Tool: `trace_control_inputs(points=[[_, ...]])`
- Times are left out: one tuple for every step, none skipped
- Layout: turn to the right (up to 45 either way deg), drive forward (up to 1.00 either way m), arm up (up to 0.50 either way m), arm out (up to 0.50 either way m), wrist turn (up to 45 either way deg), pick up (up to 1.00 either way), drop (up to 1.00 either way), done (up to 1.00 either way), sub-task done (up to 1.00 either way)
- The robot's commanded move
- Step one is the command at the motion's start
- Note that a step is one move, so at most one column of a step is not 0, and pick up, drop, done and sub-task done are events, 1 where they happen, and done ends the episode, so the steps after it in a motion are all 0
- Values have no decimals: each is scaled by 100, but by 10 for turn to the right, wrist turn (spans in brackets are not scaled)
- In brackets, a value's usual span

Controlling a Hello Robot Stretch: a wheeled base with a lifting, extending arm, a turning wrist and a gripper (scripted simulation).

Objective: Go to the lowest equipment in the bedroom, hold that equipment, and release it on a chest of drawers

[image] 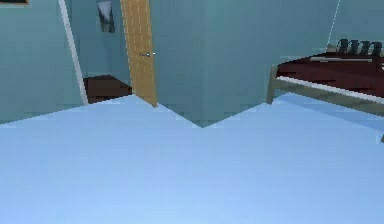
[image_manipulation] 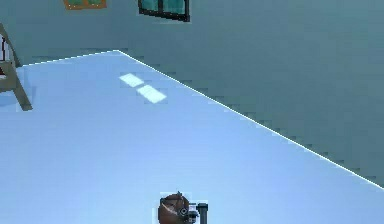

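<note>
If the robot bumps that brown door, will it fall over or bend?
Probably neither. The door stands ajar at the edge of a doorway, so it would likely swing. It looks like a flat, stiff wooden slab, so bending seems unlikely, and tall enough to feel heavy.

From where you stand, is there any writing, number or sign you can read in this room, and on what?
No text can be read.
Orange-framed picture: too small to show any lettering.
Wall picture past the wooden door: blurred, nothing legible.
White squares by the pincer: plain, no readable letters.
</note>
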Motion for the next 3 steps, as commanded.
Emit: trace_control_inputs(points=[[0, 0, -30, 0, 0, 0, 0, 0, 0], [0, 0, 0, 0, 0, 100, 0, 0, 0], [0, 0, 10, 0, 0, 0, 0, 0, 0]])
